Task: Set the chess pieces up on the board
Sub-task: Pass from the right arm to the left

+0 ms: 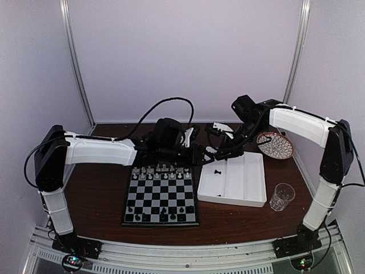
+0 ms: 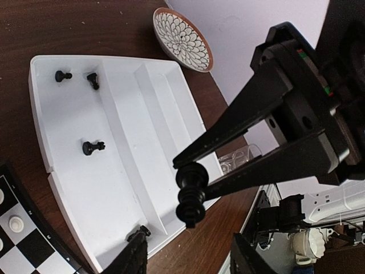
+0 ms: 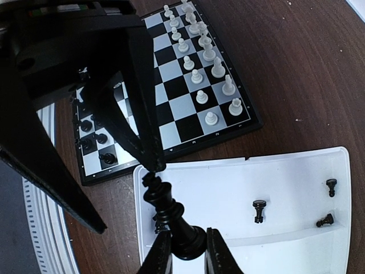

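1 black piece (image 3: 165, 208) pinched by right gripper (image 3: 188, 240); left gripper (image 2: 187, 242) parted

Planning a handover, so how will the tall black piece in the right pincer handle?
Probably stiff and light: the tall black piece looks like small moulded plastic. The right pincer grips only its wide end, so a nudge might pivot it. Slim and tall, it would likely tip easily on the board.

White divided tray (image 1: 251, 180) on brown table (image 1: 97, 194); patterned dish (image 1: 275, 145) behind it, clear glass (image 1: 282, 197) beside.
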